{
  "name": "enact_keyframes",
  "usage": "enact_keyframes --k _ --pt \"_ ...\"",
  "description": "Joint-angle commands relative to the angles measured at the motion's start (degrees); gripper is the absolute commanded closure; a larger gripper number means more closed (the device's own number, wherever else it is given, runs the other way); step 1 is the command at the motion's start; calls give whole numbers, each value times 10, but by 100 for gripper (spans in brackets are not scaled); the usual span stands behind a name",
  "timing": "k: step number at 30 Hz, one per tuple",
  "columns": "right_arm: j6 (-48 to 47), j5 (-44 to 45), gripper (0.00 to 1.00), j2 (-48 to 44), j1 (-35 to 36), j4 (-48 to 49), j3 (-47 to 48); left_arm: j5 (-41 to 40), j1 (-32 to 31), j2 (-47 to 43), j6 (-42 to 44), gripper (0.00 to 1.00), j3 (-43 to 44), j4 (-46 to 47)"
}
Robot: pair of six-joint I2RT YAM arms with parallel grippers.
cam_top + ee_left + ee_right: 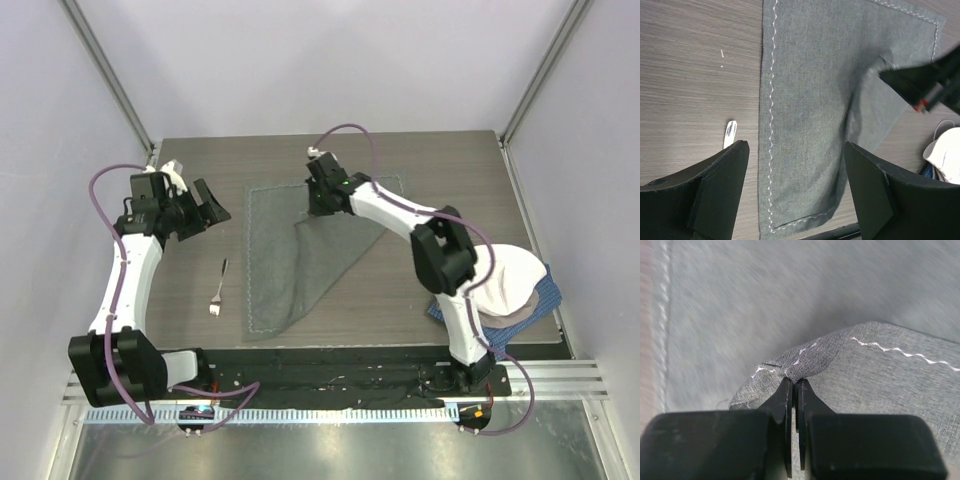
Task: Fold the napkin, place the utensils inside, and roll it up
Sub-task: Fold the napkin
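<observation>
I'm looking down on a dark wood-grain table (200, 180). The grey-green napkin (272, 275) lies near its middle, with the left hem straight and flat on the wood. The near right corner is drawn over onto the cloth, so a slanted fold runs down toward the near left corner. A small silver fork (219, 290) lies flat on bare wood just left of the napkin, not touching it, tines toward the near edge. At the table's right edge, well apart from the napkin, a blue checked cloth (441, 312) lies under a bunched cream-white cloth (510, 278).
</observation>
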Motion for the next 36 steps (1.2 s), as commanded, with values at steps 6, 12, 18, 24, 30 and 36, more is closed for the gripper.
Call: enact_keyframes --k 6,12,18,24,30,36 --pt "32 -62 99 167 29 59 249 10 4 12 12 19 -3 24" --pt "64 -75 99 209 35 136 282 12 5 15 12 19 -3 21" --pt "82 -75 99 236 35 162 324 17 7 20 12 19 -3 21" --pt "96 -77 99 267 34 180 366 23 10 22 10 20 -3 22" --pt "114 -93 99 303 35 201 405 30 12 23 8 20 -3 23" --pt "123 -92 99 316 34 221 413 34 14 26 5 20 -4 24"
